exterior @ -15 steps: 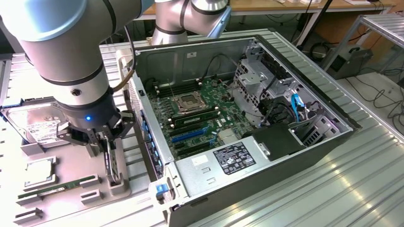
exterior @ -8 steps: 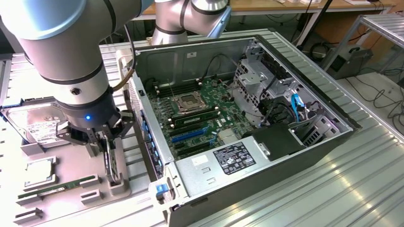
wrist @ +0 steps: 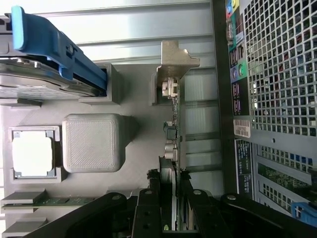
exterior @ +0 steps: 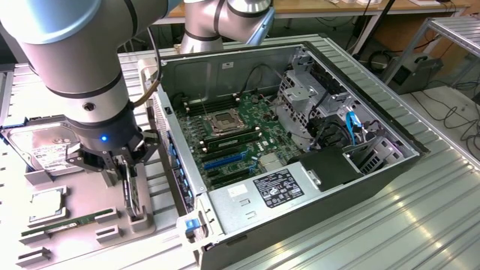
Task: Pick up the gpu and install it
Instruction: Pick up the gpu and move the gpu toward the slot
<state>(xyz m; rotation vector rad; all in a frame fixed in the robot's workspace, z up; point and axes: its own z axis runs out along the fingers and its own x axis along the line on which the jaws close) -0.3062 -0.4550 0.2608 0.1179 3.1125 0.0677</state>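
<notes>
Tabletop and room first: what was there?

– Ribbed metal table (exterior: 390, 219), with a wooden desk (exterior: 338, 8) and loose cables (exterior: 450, 115) behind it.

And on the table?

– An open computer case (exterior: 225, 67) lay on its side, motherboard (exterior: 232, 135) exposed. Just beside it sat a grey fixture (exterior: 139, 225) carrying a hard drive (exterior: 41, 149), a CPU (exterior: 46, 203) and a RAM stick (exterior: 67, 220).

Where was the gpu?

– The gpu (exterior: 135, 197) stood on edge in the fixture's slot nearest the case, its silver bracket at the far end in the wrist view.

And the gripper?

– The gripper (exterior: 126, 171) was down over the card, one finger on either side, pinching it.

Anything in the way?

– The case's perforated rear wall (wrist: 282, 74) ran close alongside the slot.
</notes>
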